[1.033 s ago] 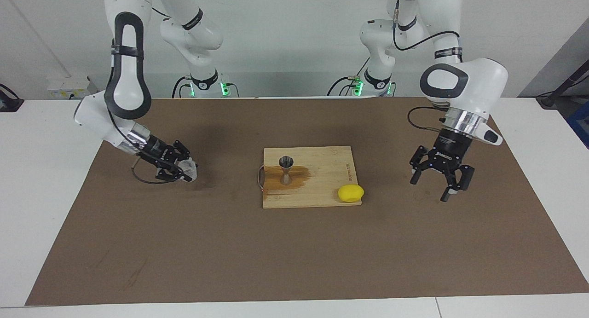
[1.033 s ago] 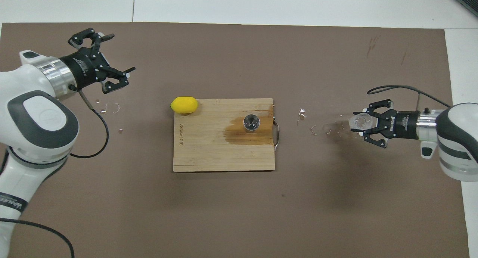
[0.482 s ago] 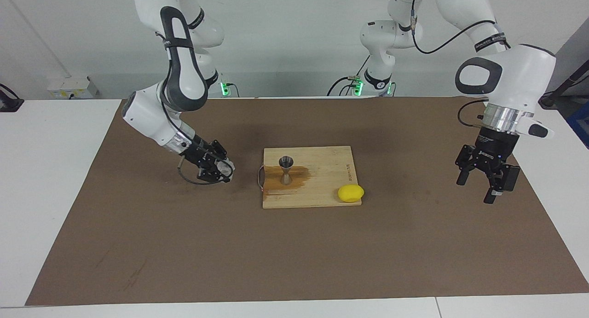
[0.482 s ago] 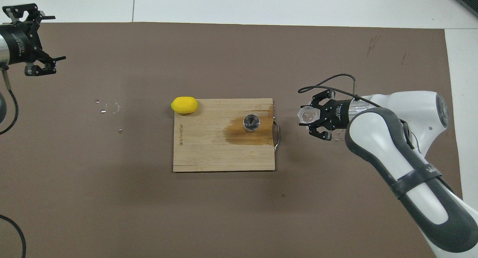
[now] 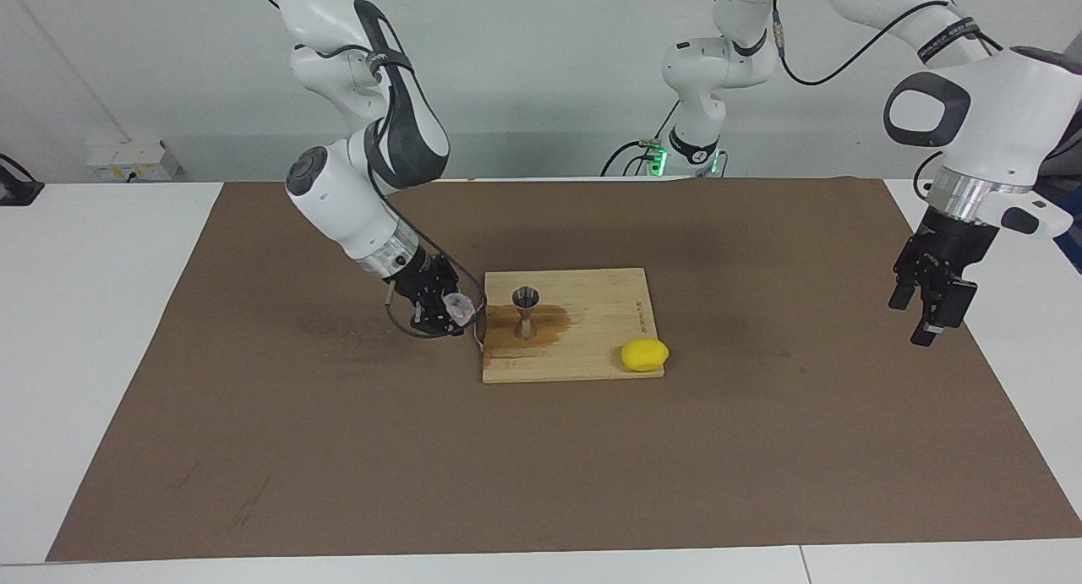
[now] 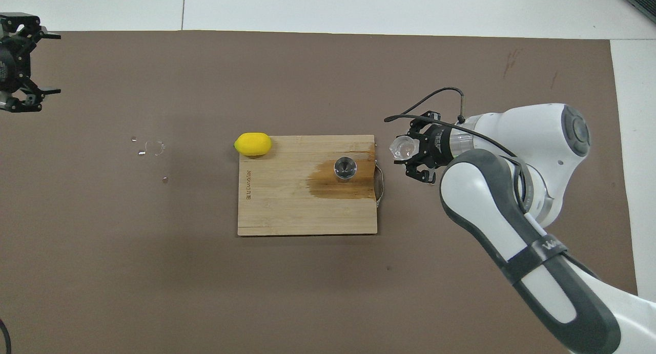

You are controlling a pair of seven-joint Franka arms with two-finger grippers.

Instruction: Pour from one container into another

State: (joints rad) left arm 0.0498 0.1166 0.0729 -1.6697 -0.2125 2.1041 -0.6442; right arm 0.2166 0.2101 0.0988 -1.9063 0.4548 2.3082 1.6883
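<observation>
The small clear ribbed plastic cup (image 5: 459,307) is gripped in the right gripper (image 5: 448,307), whose fingers are clamped tight on its walls. It hangs low over the brown mat, just beside the handle end of the pale wooden cutting board (image 5: 609,347), toward the right arm's end of the table. The cup appears roughly upright, mouth up; whether anything is in it cannot be told.

On the board, upright, stands the small silvery steel hourglass-shaped jigger (image 5: 526,311), near the handle end, in the middle of a dark wet stain (image 5: 549,318). A yellow lemon (image 5: 644,354) rests at the board's corner farther from the robots, toward the left arm's end.

The left gripper (image 5: 927,307) waits with fingers spread wide and nothing held, up over the mat's edge at its own end of the table.

The risks, as I judge them: the jigger's mouth is narrow, so a poorly centred pour would spill onto the board, and a low approach could knock the jigger over. The cup might spill early.

The brown mat (image 6: 307,292) covers a white table (image 5: 84,313); a few droplets (image 6: 151,148) lie on it. A plain pale wall (image 5: 549,60) stands at the robots' backs.
</observation>
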